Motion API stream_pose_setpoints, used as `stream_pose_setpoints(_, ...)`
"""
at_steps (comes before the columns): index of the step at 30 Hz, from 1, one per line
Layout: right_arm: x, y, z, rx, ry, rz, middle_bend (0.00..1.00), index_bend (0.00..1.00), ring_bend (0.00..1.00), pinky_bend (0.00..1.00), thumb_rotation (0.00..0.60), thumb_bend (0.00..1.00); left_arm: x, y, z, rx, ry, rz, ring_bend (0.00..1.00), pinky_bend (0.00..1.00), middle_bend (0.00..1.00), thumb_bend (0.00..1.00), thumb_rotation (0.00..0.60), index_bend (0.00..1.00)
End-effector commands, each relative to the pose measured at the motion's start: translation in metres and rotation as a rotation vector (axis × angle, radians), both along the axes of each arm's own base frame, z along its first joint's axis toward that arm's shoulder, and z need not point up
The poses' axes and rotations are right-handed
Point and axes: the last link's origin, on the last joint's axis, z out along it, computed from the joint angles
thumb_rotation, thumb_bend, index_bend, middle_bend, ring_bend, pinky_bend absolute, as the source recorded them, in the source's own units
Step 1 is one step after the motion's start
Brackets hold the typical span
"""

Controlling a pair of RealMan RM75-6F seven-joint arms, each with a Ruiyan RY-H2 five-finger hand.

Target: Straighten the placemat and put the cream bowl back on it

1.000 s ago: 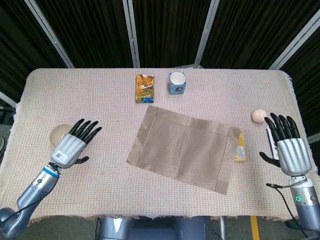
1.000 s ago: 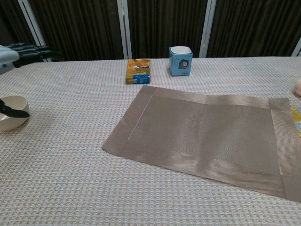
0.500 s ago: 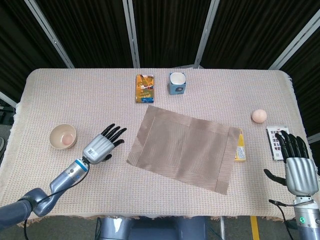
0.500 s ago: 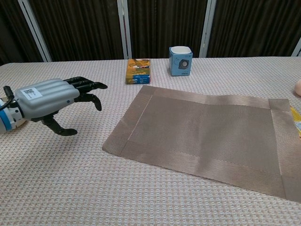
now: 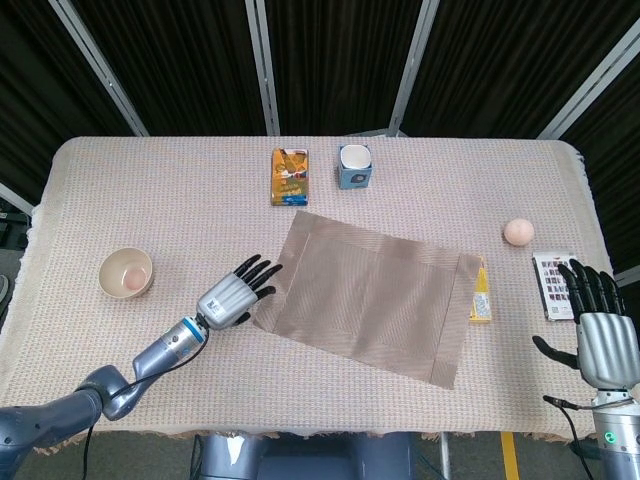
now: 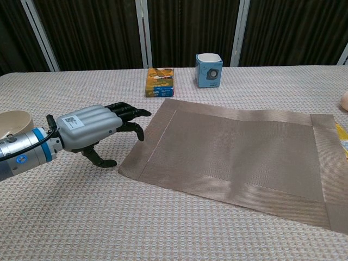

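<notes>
A brown woven placemat (image 5: 368, 296) (image 6: 239, 152) lies askew in the middle of the table, turned clockwise. The cream bowl (image 5: 126, 273) (image 6: 13, 124) stands on the cloth at the far left, off the mat, with a pinkish thing inside it. My left hand (image 5: 236, 296) (image 6: 97, 128) hovers with fingers spread just left of the mat's near-left corner, its fingertips reaching the mat's edge, holding nothing. My right hand (image 5: 597, 330) stays at the table's right edge, fingers apart and empty; the chest view does not show it.
At the back stand an orange packet (image 5: 290, 176) (image 6: 160, 81) and a small blue cube speaker (image 5: 354, 166) (image 6: 209, 70). A yellow packet (image 5: 481, 292) lies against the mat's right edge. A peach ball (image 5: 517, 232) and a remote (image 5: 556, 284) lie at the right.
My left hand has travelled right from beside the bowl to the mat's left corner. The right hand has drawn back toward the near right edge. Mat and bowl have stayed put.
</notes>
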Motion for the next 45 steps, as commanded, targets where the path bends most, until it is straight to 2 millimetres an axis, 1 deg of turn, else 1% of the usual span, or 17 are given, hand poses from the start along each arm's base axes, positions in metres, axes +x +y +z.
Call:
stream_pose_setpoints(1,0.000,0.000,0.000,-0.004,-0.005,0.000,0.00,0.00,0.00,0.00,0.600,0.00,0.003,-0.001,-0.005,-0.010,-0.001,-0.008,0.00,0.00,0.00,0.23,0.600,0.29)
stream_pose_setpoints(9,-0.001,-0.001,0.001,-0.013,-0.013,0.005,0.00,0.00,0.00,0.00,0.600,0.00,0.006,-0.005,-0.010,-0.025,-0.002,-0.023,0.00,0.00,0.00,0.23,0.600,0.29)
stream_pose_setpoints(14,0.000,-0.001,0.001,-0.017,-0.016,0.006,0.00,0.00,0.00,0.00,0.600,0.00,0.005,-0.008,-0.013,-0.039,0.019,-0.029,0.00,0.00,0.00,0.23,0.600,0.30)
stream_pose_setpoints(28,0.001,-0.001,0.002,-0.018,-0.023,0.010,0.00,0.00,0.00,0.00,0.600,0.00,0.001,-0.011,-0.013,-0.047,0.053,-0.040,0.00,0.00,0.00,0.23,0.600,0.30)
stream_pose_setpoints(32,0.001,-0.001,0.003,-0.019,-0.028,0.012,0.00,0.00,0.00,0.00,0.600,0.00,0.002,-0.011,-0.013,-0.047,0.052,-0.038,0.00,0.00,0.00,0.27,0.600,0.30)
stream_pose_setpoints(37,0.003,0.000,0.004,-0.021,-0.031,0.017,0.00,0.00,0.00,0.00,0.600,0.00,0.008,-0.013,-0.019,-0.062,0.047,-0.047,0.00,0.00,0.00,0.29,0.600,0.30)
stream_pose_setpoints(41,0.003,0.000,0.004,-0.023,-0.033,0.017,0.00,0.00,0.00,0.00,0.600,0.00,0.013,-0.015,-0.023,-0.072,0.045,-0.061,0.00,0.00,0.00,0.37,0.600,0.30)
stream_pose_setpoints(45,0.004,0.001,0.005,-0.024,-0.036,0.020,0.00,0.00,0.00,0.00,0.600,0.00,0.019,-0.016,-0.027,-0.081,0.042,-0.070,0.00,0.00,0.00,0.43,0.600,0.30)
